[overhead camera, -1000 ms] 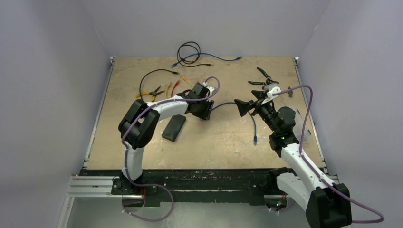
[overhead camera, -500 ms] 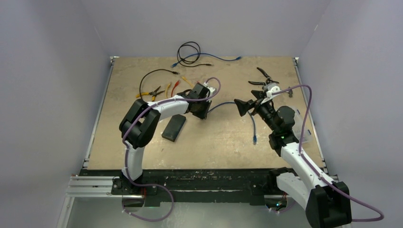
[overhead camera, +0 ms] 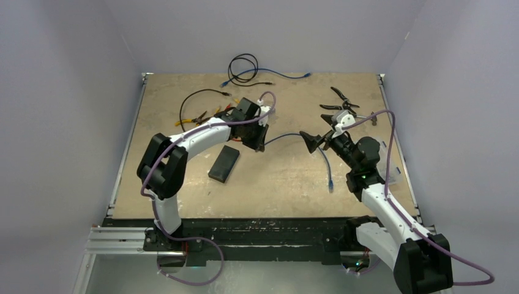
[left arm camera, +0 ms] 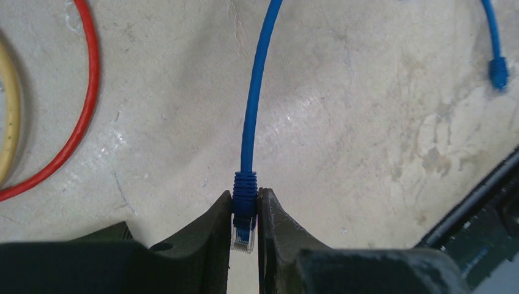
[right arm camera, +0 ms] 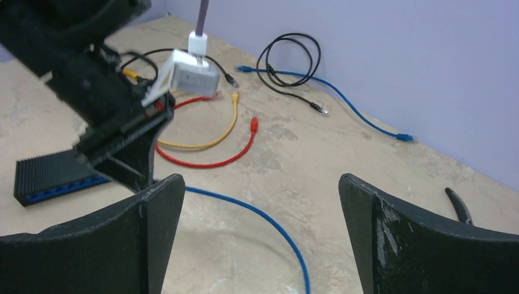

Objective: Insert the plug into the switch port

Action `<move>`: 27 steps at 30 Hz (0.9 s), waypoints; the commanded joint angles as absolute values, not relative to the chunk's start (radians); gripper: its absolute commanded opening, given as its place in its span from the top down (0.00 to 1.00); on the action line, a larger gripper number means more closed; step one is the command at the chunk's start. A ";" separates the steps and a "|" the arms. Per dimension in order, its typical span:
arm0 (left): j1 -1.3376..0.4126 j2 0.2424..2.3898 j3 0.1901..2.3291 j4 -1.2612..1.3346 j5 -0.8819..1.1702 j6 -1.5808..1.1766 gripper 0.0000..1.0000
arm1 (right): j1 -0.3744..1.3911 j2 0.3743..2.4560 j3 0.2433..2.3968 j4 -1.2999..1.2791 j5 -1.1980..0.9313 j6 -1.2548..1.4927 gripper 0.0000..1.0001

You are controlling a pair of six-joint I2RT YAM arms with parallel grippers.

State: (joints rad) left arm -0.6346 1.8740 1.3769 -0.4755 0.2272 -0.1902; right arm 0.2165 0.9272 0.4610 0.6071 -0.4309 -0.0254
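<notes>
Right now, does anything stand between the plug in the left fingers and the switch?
Nothing visible does. The left fingers hold the plug of the blue cable just beyond the switch, and only bare table lies between them. The red cable and the yellow cable lie farther back, off that path.

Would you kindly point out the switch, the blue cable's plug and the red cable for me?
switch (overhead camera: pixel 224 164): top external view, middle of its flat top.
plug (left arm camera: pixel 243 233): left wrist view, its clear tip.
red cable (left arm camera: pixel 93 73): left wrist view, middle of its curve.
</notes>
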 commanded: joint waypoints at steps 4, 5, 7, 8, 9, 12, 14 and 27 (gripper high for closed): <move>-0.494 1.753 1.338 -0.513 0.568 -0.199 1.00 | 0.255 0.930 0.546 0.540 -0.530 -0.265 0.01; -0.488 1.748 1.339 -0.519 0.581 -0.193 1.00 | 0.278 0.941 0.556 0.512 -0.527 -0.295 0.01; -0.483 1.734 1.348 -0.551 0.614 -0.176 1.00 | 0.341 0.969 0.596 0.437 -0.494 -0.361 0.03; -0.482 1.730 1.355 -0.568 0.621 -0.164 1.00 | 0.376 0.984 0.613 0.409 -0.472 -0.396 0.03; -0.482 1.726 1.360 -0.585 0.627 -0.153 1.00 | 0.409 1.000 0.628 0.384 -0.448 -0.424 0.04; -0.482 1.715 1.376 -0.633 0.636 -0.118 1.00 | 0.480 1.047 0.655 0.366 -0.397 -0.481 0.06; -0.482 1.704 1.382 -0.659 0.639 -0.099 1.00 | 0.523 1.075 0.669 0.376 -0.376 -0.504 0.06; -0.486 1.624 1.365 -0.710 0.687 -0.081 1.00 | 0.768 1.264 0.727 0.348 -0.170 -0.708 0.28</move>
